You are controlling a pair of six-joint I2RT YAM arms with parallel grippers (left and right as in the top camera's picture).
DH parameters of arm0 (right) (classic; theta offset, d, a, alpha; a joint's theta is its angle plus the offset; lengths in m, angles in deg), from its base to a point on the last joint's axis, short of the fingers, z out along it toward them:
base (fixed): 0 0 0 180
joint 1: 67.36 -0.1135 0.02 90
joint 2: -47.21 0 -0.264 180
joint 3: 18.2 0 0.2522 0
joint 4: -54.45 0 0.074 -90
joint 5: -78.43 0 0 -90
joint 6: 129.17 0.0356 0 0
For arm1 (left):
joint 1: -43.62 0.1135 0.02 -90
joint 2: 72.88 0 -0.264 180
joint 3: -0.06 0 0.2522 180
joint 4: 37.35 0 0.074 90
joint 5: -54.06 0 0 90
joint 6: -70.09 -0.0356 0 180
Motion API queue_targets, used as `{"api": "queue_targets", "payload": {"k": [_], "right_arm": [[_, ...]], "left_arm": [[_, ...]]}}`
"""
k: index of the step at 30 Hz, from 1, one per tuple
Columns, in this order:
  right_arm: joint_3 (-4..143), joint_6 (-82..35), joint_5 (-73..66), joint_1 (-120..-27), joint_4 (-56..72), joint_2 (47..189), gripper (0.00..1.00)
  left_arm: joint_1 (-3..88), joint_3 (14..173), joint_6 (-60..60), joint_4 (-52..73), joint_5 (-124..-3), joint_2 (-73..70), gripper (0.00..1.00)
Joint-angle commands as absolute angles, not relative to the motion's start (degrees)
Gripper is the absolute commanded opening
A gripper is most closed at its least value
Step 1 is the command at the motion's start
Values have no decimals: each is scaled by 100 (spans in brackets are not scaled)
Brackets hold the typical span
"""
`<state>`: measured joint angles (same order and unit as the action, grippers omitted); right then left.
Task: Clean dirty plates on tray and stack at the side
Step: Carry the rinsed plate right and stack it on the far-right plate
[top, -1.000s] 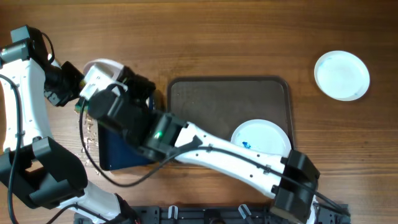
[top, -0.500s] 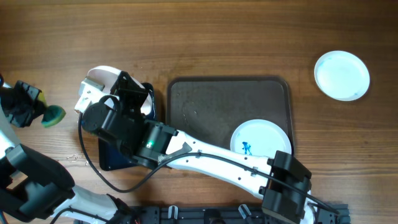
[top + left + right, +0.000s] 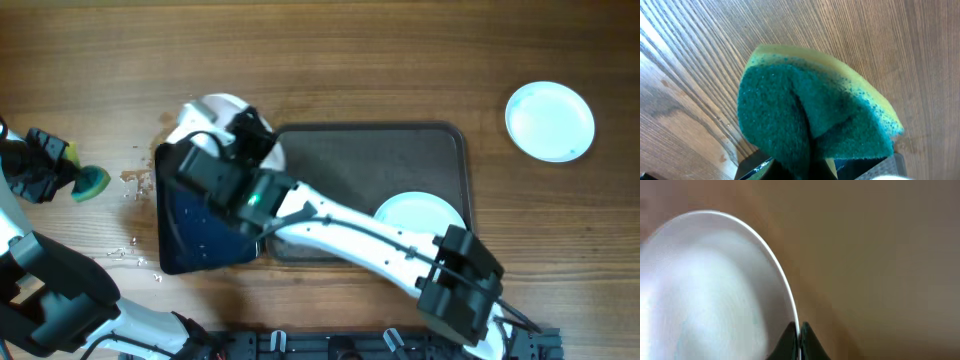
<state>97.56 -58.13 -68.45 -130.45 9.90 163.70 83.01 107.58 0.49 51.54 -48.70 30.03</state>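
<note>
My right gripper [image 3: 240,130] is shut on the rim of a white plate [image 3: 215,110], holding it tilted just left of the dark grey-brown tray [image 3: 330,150]. In the right wrist view the plate [image 3: 710,290] fills the left side, its rim pinched between the fingers [image 3: 799,332]. A second plate [image 3: 425,215] lies at the tray's front right corner. A third, plain white plate [image 3: 549,121] lies on the table at the far right. My left gripper [image 3: 50,172] is shut on a green-and-yellow sponge [image 3: 90,183] [image 3: 810,115] at the far left.
A smaller dark blue tray [image 3: 200,225] lies left of the big tray, under my right arm. Water drops [image 3: 135,180] dot the wood beside it. My right arm [image 3: 360,235] crosses the front of the big tray.
My right gripper has carried the plate to the right, toward the big tray. My left gripper moved out to the far left with the sponge a second ago and now holds still.
</note>
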Motion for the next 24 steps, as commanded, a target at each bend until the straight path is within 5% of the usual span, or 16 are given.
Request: {"api": "queue_targets", "payload": {"k": [1, 5, 12, 18, 24], "right_arm": [[9815, -4001, -5053, -12783, 16, 16431, 4], [10049, -3098, -3018, -12108, -776, 16066, 4], [10049, -2641, -2994, -10665, -1420, 15043, 4], [10047, -1503, -2443, -7594, -2609, 14954, 4], [9679, -1490, -1466, -4766, -2450, 15190, 4]], "left_arm": [[8304, 10817, -19, 5167, -4988, 2966, 4], [7912, 10817, -19, 5093, -4985, 2966, 4], [6548, 10817, 45, 4842, -4985, 2966, 4], [5132, 10817, 40, 4603, -4937, 3012, 4], [4214, 10817, 40, 4470, -4658, 3128, 4]]}}
